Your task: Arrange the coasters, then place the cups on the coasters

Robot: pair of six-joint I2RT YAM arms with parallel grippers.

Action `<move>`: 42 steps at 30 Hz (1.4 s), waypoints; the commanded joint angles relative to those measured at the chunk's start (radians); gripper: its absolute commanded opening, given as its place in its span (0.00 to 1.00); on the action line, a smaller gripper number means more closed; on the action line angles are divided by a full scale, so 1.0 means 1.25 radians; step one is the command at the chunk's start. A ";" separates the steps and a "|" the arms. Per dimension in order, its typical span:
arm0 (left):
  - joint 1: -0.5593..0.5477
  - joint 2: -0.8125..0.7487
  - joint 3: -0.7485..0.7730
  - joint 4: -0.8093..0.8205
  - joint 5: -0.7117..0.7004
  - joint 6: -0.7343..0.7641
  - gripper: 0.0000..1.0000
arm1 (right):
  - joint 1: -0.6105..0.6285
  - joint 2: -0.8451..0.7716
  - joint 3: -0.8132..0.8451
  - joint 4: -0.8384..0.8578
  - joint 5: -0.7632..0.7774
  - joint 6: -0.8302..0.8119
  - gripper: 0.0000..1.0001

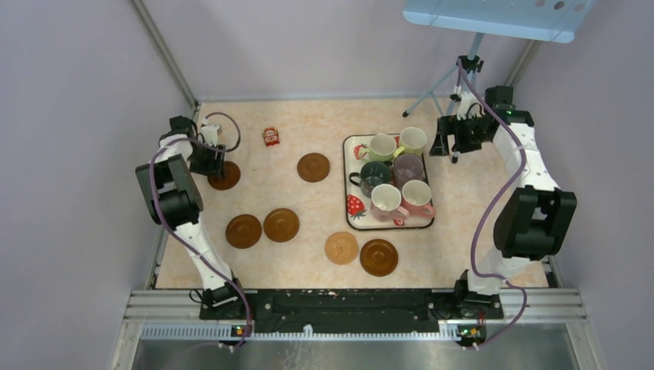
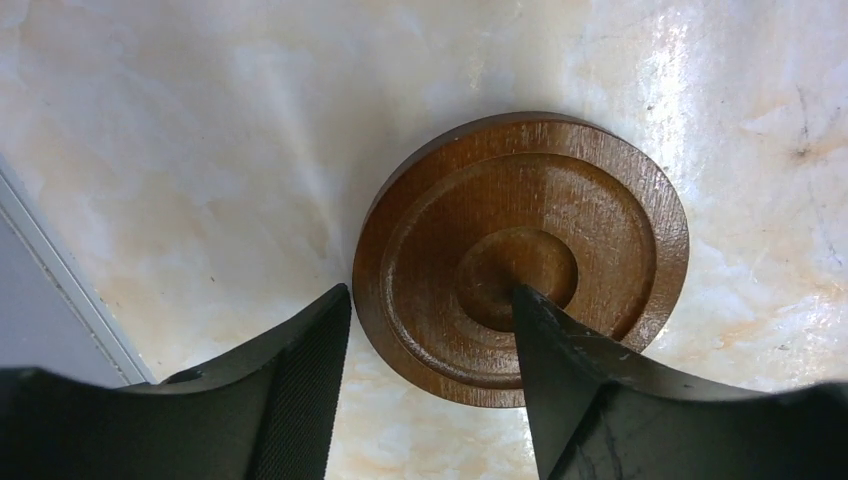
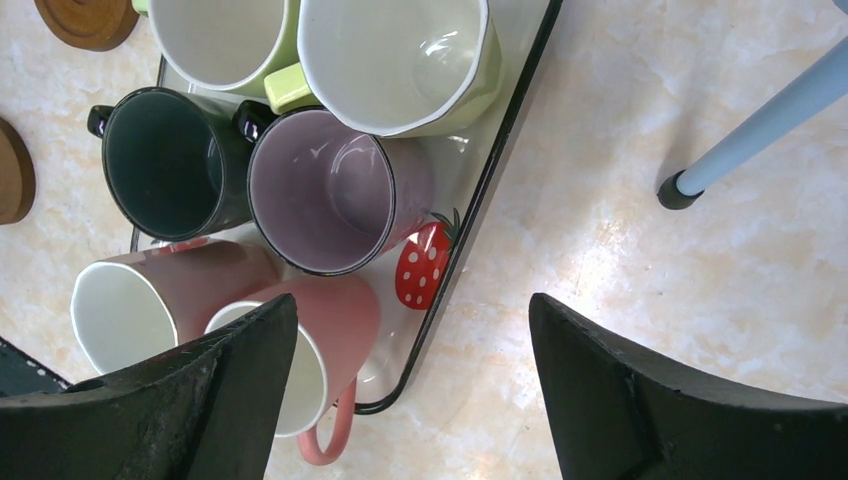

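While six coasters (image 1: 281, 224) lie scattered on the counter (image 1: 293, 193) and all cups (image 1: 386, 202) sit in the tray (image 1: 356, 206), your left hand (image 2: 430, 300), half open, straddles the far-left coaster (image 2: 520, 255), seemingly not gripping; your right hand (image 3: 412, 310) hangs wide open, empty.

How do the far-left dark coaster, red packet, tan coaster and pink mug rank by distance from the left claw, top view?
1. Dark coaster: under the left claw, far left.
2. Red packet: farther back, centre-left.
3. Tan coaster: near edge, centre.
4. Pink mug: on the tray, right.
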 commanded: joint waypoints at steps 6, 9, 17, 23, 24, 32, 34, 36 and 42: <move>-0.038 0.012 -0.009 0.034 0.037 0.027 0.47 | -0.006 0.004 0.033 0.011 0.009 -0.008 0.85; -0.074 0.013 -0.008 0.037 0.046 0.013 0.42 | -0.006 0.005 0.031 0.011 0.010 -0.007 0.85; -0.154 0.029 -0.025 0.057 0.060 -0.030 0.40 | -0.005 0.000 0.027 0.011 0.012 -0.005 0.85; -0.204 0.045 -0.022 0.067 0.060 -0.054 0.41 | -0.005 0.003 0.029 0.013 0.011 -0.002 0.84; -0.209 0.046 -0.018 0.068 0.061 -0.057 0.42 | -0.004 0.003 0.029 0.012 0.011 -0.001 0.85; -0.237 0.053 -0.014 0.060 0.072 -0.073 0.43 | -0.005 0.003 0.025 0.016 0.005 0.000 0.85; -0.240 0.054 -0.014 0.060 0.075 -0.082 0.43 | -0.006 0.003 0.025 0.016 0.002 0.000 0.85; -0.240 0.055 -0.013 0.058 0.075 -0.084 0.44 | -0.005 0.004 0.023 0.014 -0.001 0.000 0.85; -0.239 0.042 -0.013 0.056 0.070 -0.082 0.52 | -0.005 0.000 0.021 0.013 -0.002 0.000 0.85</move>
